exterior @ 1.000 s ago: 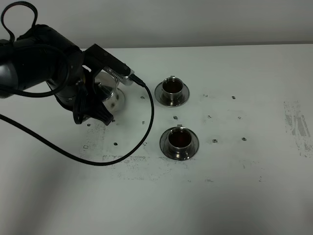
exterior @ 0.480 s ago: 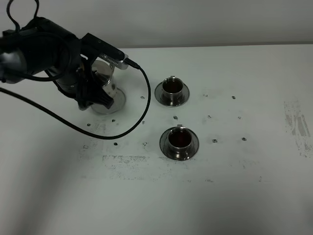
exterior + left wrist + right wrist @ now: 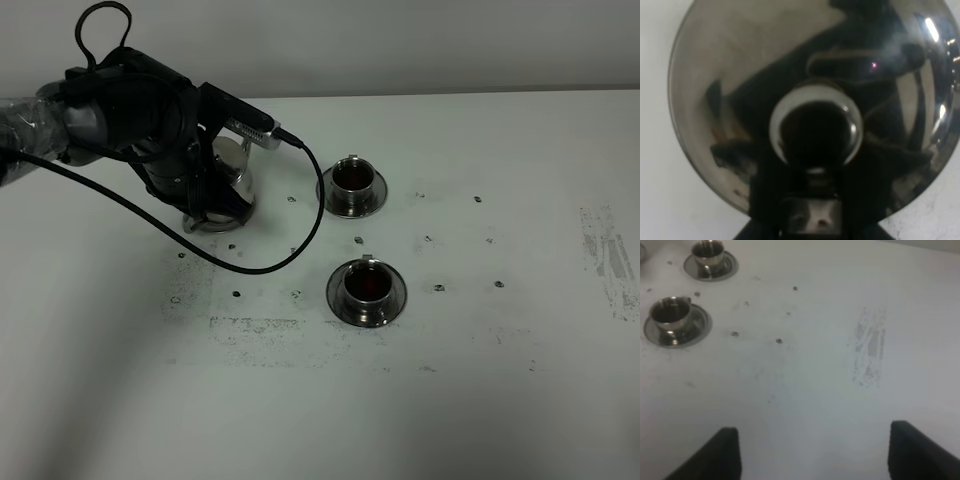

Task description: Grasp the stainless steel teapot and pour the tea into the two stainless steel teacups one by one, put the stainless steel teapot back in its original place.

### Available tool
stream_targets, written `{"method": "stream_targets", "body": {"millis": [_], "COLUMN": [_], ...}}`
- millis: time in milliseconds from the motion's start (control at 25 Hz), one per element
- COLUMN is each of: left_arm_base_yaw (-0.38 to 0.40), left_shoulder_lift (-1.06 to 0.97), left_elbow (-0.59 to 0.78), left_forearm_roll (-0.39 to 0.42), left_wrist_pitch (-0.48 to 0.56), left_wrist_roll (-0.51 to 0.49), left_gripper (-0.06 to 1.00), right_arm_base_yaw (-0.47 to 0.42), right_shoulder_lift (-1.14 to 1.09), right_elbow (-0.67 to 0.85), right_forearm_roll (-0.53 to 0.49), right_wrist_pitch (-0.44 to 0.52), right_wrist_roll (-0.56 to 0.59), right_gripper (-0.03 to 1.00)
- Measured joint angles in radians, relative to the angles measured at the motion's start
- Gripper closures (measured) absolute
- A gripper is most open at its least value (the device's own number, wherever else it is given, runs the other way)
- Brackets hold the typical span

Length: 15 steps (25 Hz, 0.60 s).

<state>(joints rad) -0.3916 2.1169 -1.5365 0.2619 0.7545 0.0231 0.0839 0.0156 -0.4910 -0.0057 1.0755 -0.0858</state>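
The stainless steel teapot (image 3: pixel 236 181) stands at the table's left, mostly hidden under my left arm. The left wrist view looks straight down on the teapot's (image 3: pixel 740 75) cone and lid knob (image 3: pixel 815 131). My left gripper (image 3: pixel 810 205) looks shut on the pot's handle side. A sliver of the round saucer, the original place (image 3: pixel 203 226), shows beneath the pot; whether the pot rests on it I cannot tell. The two stainless steel teacups, far (image 3: pixel 352 184) and near (image 3: pixel 366 288), sit on saucers with dark tea inside. My right gripper (image 3: pixel 812 450) hangs open over bare table, far from the cups (image 3: pixel 671 316).
A black cable (image 3: pixel 290 235) loops from the left arm across the table between the teapot and the cups. Small dark specks and scuff marks (image 3: pixel 605 250) dot the white tabletop.
My left arm has swung toward the back of the table and turned over the teapot, which stays at about the same spot. The cable loop has shifted with it. The cups have not moved.
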Motion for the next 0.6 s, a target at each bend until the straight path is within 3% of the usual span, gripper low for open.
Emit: {"method": "stream_targets", "body": {"millis": [600], "left_arm_base_yaw": [0.000], "left_shoulder_lift": [0.019], "left_elbow": [-0.002], "left_forearm_roll": [0.009], "left_wrist_pitch": [0.009], "left_wrist_roll": [-0.023], "left_gripper": [0.77], "right_arm_base_yaw": [0.000], "right_shoulder_lift": [0.000], "right_elbow": [0.000], "right_forearm_roll": [-0.005], "right_wrist_pitch": [0.000], "right_wrist_roll": [0.002], "right_gripper": [0.38]}}
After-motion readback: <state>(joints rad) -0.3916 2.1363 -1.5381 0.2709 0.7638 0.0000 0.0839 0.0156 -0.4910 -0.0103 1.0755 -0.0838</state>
